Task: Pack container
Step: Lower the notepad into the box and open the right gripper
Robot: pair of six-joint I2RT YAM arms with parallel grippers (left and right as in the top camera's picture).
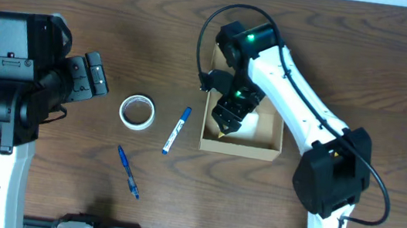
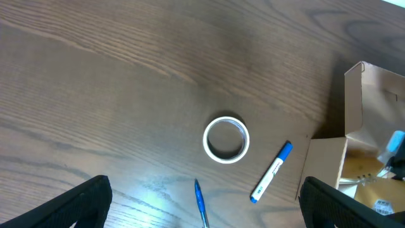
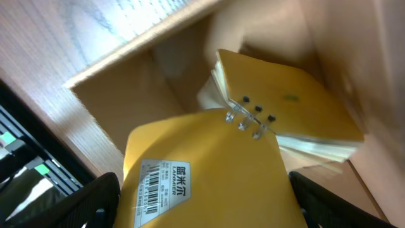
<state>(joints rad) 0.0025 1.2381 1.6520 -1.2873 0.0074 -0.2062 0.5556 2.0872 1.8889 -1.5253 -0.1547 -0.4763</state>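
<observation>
Two sets reported: left fingers [image 2: 88, 202] released over the bench [image 2: 95, 76], right fingers [image 3: 88, 202] grasping a yellow pad [image 3: 202, 171] inside the container [image 1: 240, 147].

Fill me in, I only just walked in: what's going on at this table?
The right end effector is lowered into the open cardboard box, directly over yellow note pads lying inside. Whether it grips the nearer pad cannot be told. The left end effector hangs open off to the side, holding nothing. A tape roll, a marker and a blue pen lie on the table outside the box, not yet packed.
</observation>
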